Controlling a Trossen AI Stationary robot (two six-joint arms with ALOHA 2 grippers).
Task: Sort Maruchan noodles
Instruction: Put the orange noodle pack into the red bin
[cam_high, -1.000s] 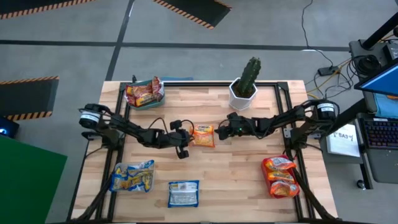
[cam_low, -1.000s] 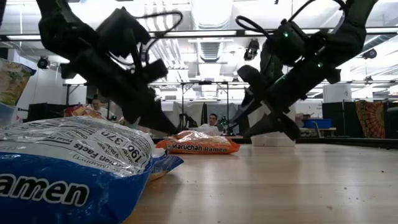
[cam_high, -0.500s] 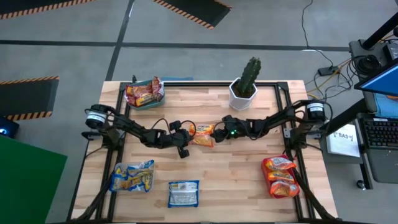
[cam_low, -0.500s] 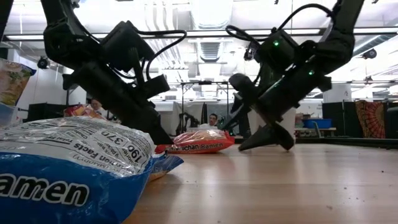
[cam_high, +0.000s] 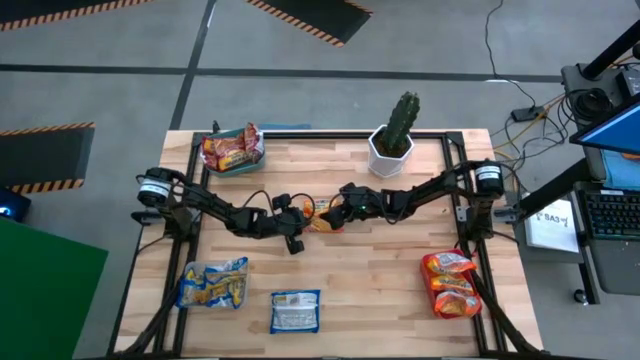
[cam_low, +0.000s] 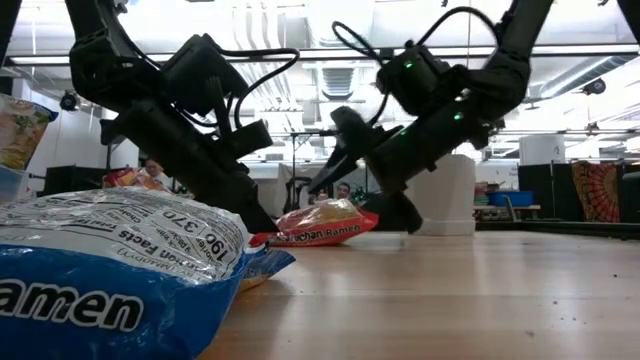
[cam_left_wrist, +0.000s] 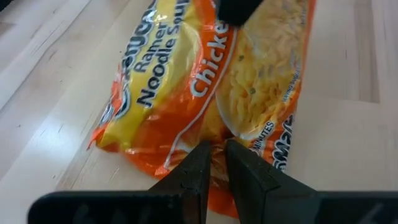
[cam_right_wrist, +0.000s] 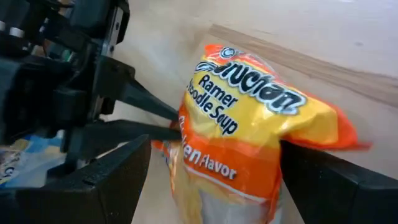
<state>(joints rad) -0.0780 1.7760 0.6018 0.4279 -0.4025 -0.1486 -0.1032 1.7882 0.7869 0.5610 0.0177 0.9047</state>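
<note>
One orange-yellow Maruchan noodle packet (cam_high: 321, 211) lies at the table's middle between both grippers. In the low view, the packet (cam_low: 322, 224) sits tilted, its right end raised. My left gripper (cam_high: 303, 215) is at the packet's left end, shut on it. My right gripper (cam_high: 336, 212) is open, reaching from the right. In its wrist view its two fingers stand wide on either side of the packet (cam_right_wrist: 249, 124). Other packets sit in groups near the table's corners. My left gripper (cam_left_wrist: 216, 158) pinches the packet's crimped end seam (cam_left_wrist: 217, 140) between its two fingertips, coming slanting down from the table's left, fingers along the packet. That end stays low at the table while the far end tilts up. My right gripper (cam_right_wrist: 216, 149) straddles the packet; I cannot tell whether a finger touches it.
A cactus in a white pot (cam_high: 396, 138) stands just beyond the right arm. Red-silver packets (cam_high: 232, 150) lie at the far left, blue-yellow ones (cam_high: 212, 284) and a blue-white one (cam_high: 295, 311) near the left, orange ones (cam_high: 450, 284) near the right. Bare wood lies in the near middle.
My right gripper has moved toward the table's left, from beside the cactus pot to over the orange packet, and now straddles it. My left gripper has dipped to the packet's left end. The packet, flat a second ago, now sits tilted with its right end raised.
</note>
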